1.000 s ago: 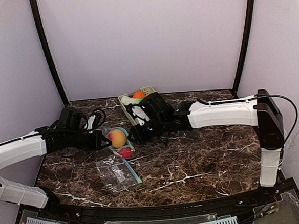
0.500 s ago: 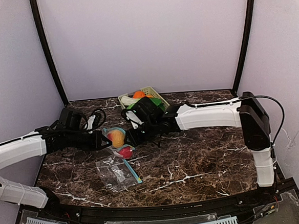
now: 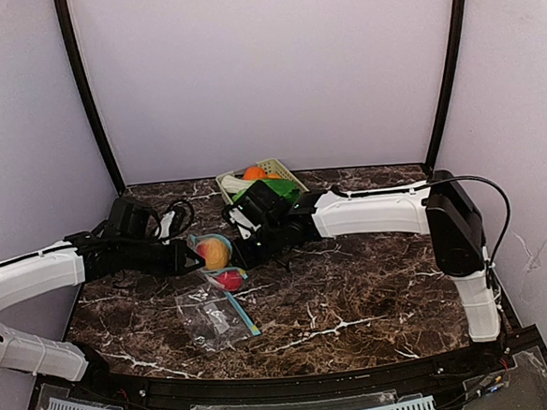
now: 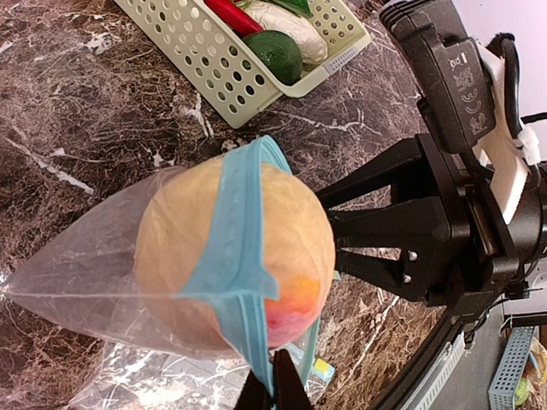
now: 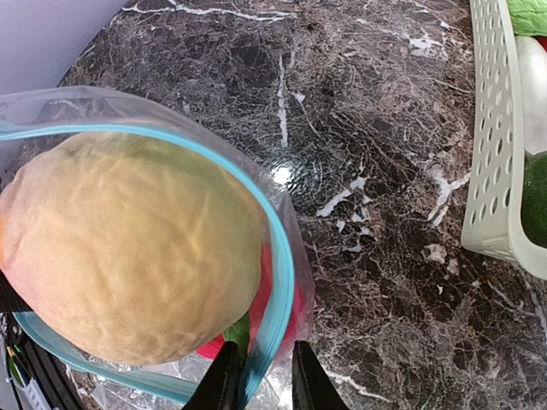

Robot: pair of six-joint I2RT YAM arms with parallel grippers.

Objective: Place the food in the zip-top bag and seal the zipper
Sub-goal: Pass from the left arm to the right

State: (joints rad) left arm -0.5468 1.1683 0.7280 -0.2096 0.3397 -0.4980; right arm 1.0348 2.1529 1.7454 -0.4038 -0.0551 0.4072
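A clear zip-top bag (image 3: 214, 314) with a blue zipper rim (image 4: 242, 213) lies on the marble, its mouth raised. A peach (image 3: 216, 253) sits in the mouth and fills the left wrist view (image 4: 162, 248) and the right wrist view (image 5: 128, 256). A red bell pepper lies under it inside the bag. My left gripper (image 4: 273, 389) is shut on the rim at the peach's left. My right gripper (image 5: 261, 380) is narrowly open, its fingers either side of the rim on the peach's right. An orange (image 3: 253, 173), greens, a white radish (image 4: 291, 21) and a red chilli (image 4: 231, 13) lie in the basket.
The pale green lattice basket (image 3: 277, 166) stands at the back centre, just behind my right wrist; it also holds a dark green round piece (image 4: 273, 53). Black cables (image 3: 173, 217) lie behind my left arm. The booth walls close in the back and sides.
My right arm has shifted slightly left at the bag's mouth, its fingers now over the rim. The left gripper, bag and peach have held still.
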